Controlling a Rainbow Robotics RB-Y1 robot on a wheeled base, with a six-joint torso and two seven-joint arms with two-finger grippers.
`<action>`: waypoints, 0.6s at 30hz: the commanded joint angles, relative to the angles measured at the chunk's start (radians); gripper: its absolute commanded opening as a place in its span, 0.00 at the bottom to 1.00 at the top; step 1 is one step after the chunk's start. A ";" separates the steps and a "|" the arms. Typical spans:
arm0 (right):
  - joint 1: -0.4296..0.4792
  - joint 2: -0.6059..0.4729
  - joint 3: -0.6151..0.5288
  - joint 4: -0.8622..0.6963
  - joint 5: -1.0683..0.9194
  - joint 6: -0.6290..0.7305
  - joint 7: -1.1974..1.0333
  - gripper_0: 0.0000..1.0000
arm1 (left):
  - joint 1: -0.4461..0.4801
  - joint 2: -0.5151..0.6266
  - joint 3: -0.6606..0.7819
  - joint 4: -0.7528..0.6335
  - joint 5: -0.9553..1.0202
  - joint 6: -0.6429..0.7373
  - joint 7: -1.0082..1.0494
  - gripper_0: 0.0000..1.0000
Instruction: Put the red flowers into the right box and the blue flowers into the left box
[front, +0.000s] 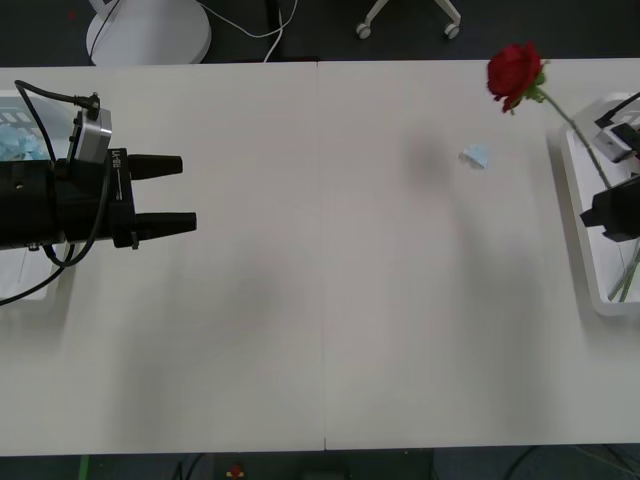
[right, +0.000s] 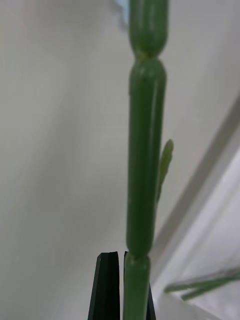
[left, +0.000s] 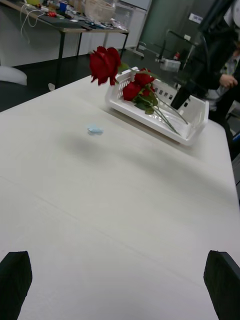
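My right gripper (front: 610, 208) hangs over the right box (front: 578, 190) at the table's right edge, shut on the green stem (right: 145, 165) of a red flower (front: 515, 72). The rose head tilts up and inward, above the table. In the right wrist view the black fingers (right: 107, 285) pinch the stem just above the box rim (right: 210, 175). More red flowers (left: 137, 87) lie in the right box (left: 197, 117). Far left, my left gripper (front: 185, 192) is open beside the left box (front: 30, 282), which holds blue flowers (front: 18, 135).
A small pale-blue petal scrap (front: 476, 156) lies loose on the white table, inward of the right box; the left wrist view also shows the scrap (left: 94, 130). White chair bases stand on the floor beyond the table's far edge.
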 joint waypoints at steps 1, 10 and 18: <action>-0.042 -0.112 -0.045 0.140 0.026 -0.013 0.023 0.00 | -0.040 0.039 -0.052 -0.006 -0.012 -0.045 0.094 1.00; -0.040 -0.106 -0.036 0.349 0.230 -0.091 0.048 0.00 | -0.040 0.039 -0.127 -0.059 0.044 -0.149 0.094 1.00; -0.040 0.024 -0.025 0.400 0.492 -0.151 0.032 0.00 | -0.056 0.034 -0.186 -0.119 0.044 -0.264 0.094 1.00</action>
